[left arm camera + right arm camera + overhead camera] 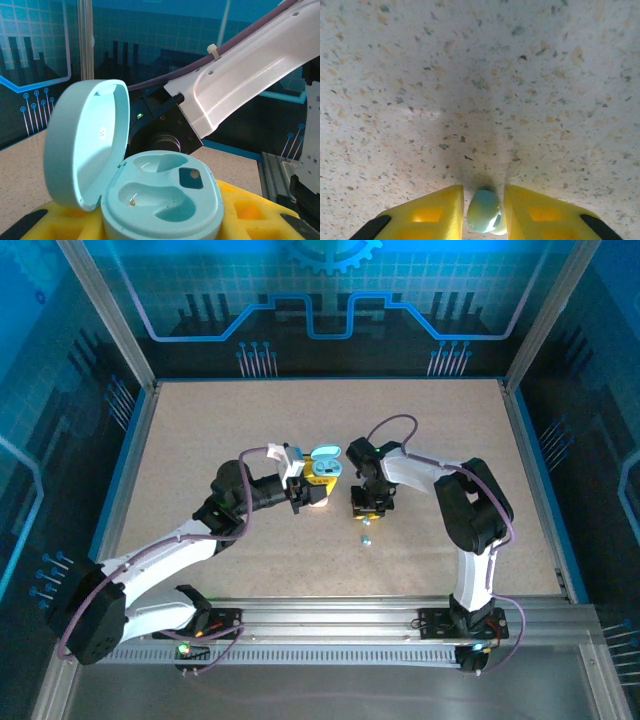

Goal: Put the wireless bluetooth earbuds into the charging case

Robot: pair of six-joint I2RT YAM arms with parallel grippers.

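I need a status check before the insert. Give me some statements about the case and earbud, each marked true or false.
1. The lid of the case stands open. True.
2. An earbud already sits in the case. False: both wells are empty.
3. A teal earbud sits between the jaws of the right gripper. True.
4. Nothing grips the case. False: the left gripper holds it.
5. The case is pink. False: it is teal.
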